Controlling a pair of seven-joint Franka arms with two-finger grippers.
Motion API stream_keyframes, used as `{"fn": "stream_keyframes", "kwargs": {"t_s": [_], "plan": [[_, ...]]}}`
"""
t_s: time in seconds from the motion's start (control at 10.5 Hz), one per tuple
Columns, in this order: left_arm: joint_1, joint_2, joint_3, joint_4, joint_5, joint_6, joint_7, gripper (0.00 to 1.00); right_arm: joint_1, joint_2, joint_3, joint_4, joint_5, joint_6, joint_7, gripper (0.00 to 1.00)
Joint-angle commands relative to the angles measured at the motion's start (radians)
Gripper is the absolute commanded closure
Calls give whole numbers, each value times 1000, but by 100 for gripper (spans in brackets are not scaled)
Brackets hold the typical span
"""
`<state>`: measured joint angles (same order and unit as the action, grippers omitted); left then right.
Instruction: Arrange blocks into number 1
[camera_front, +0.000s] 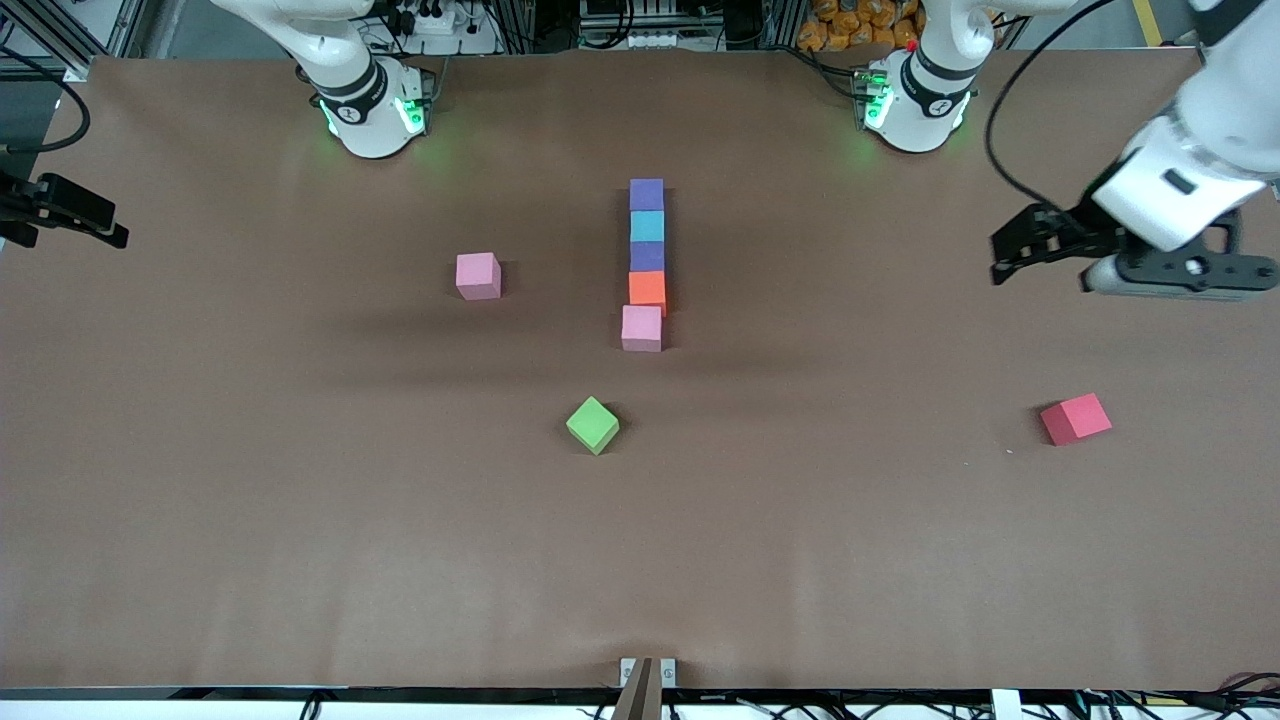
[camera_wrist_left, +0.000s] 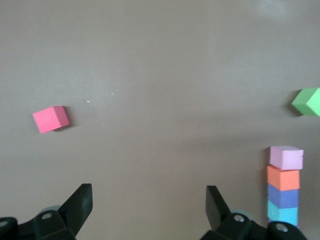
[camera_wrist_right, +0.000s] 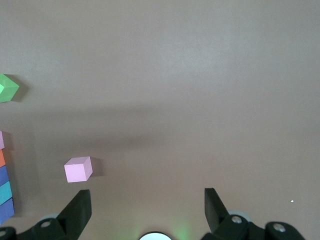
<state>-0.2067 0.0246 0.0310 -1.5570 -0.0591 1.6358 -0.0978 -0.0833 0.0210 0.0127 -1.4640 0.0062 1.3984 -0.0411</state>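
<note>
Brown table (camera_front: 300, 520); loose green block (camera_front: 593, 424) near block column (camera_front: 646, 265).

The table (camera_front: 300, 520) wears a brown matt covering, paper-like or cloth-like, smooth with faint creases toward its near edge. The blocks look like matt foam with soft edges and no shine: the purple block (camera_front: 647, 194), the sky-blue block (camera_front: 647, 226), the second purple block (camera_front: 647, 256), the orange block (camera_front: 647, 290), the two pink blocks (camera_front: 641, 327) (camera_front: 478, 275), the green block (camera_front: 592, 424) and the red block (camera_front: 1075, 418). The left claw (camera_wrist_left: 149, 202) and right claw (camera_wrist_right: 147, 205) have black, dull plastic-looking fingers. The arm shells (camera_front: 1180, 170) are glossy white plastic.
</note>
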Motion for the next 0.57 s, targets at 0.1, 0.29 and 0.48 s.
{"fn": "stream_keyframes", "kwargs": {"t_s": [0.1, 0.29, 0.48], "plan": [[43, -61, -28, -66, 79, -5, 33, 0, -15, -6, 13, -6, -14, 2, -10, 0], [43, -71, -37, -74, 100, 1, 32, 0, -15, -6, 13, -7, -14, 2, -9, 0], [43, -78, -68, -104, 101, 22, 16, 0, -15, -6, 13, -7, -14, 2, -9, 0]]}}
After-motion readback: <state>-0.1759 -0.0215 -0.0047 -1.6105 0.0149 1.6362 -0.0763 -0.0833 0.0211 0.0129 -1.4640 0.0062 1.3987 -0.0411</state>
